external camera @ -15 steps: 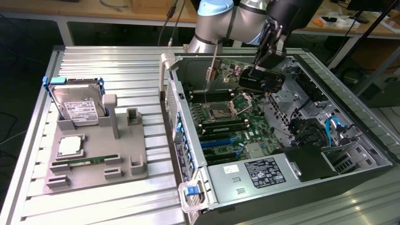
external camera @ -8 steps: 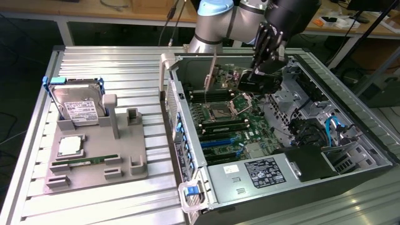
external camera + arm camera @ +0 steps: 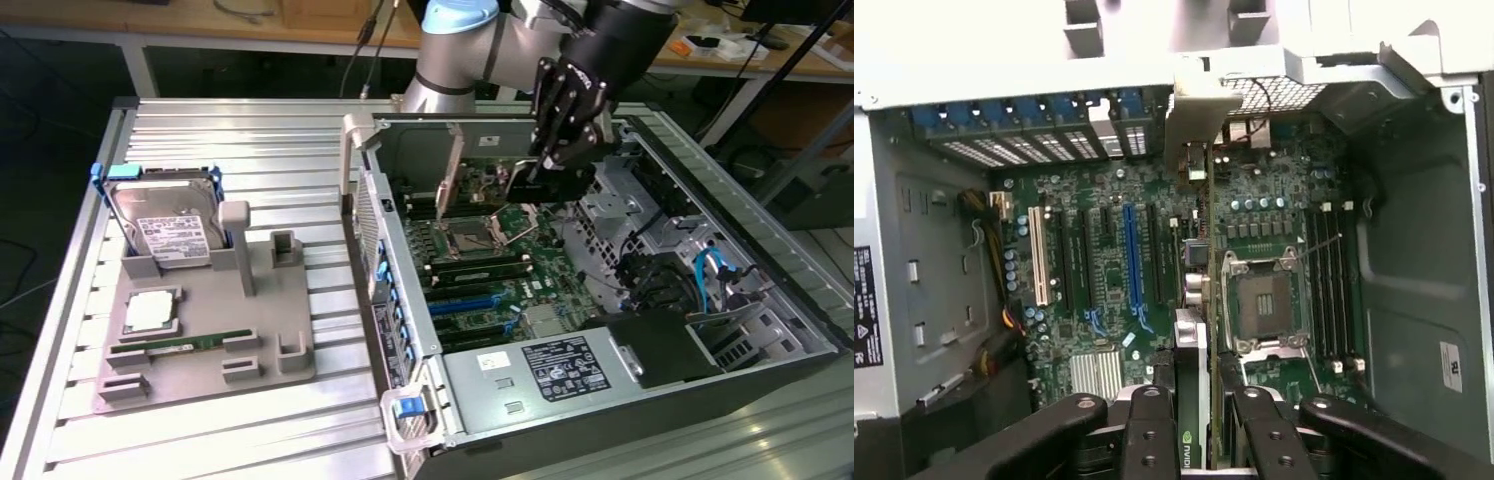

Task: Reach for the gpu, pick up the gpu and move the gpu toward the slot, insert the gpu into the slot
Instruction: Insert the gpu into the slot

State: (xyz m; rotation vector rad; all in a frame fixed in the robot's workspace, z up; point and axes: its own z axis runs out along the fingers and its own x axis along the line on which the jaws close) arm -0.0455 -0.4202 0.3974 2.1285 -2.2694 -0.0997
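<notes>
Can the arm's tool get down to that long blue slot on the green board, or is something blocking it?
Probably yes. The long blue plastic slot lies uncovered, with no cable across it. The tool grips the thin black card off to one side of it, not yet lined up.

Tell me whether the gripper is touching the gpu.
Touching. The wrist view shows the gripper with its fingers closed on the gpu from both sides. The card stands edge-on between them, held above the motherboard.

Light: bright and even, thrown from overhead.
Glare: the case rim (image 3: 974, 40) is washed out to white.
Shadow: the case interior (image 3: 627, 270) is dimmed toward the exterior view's right.
</notes>
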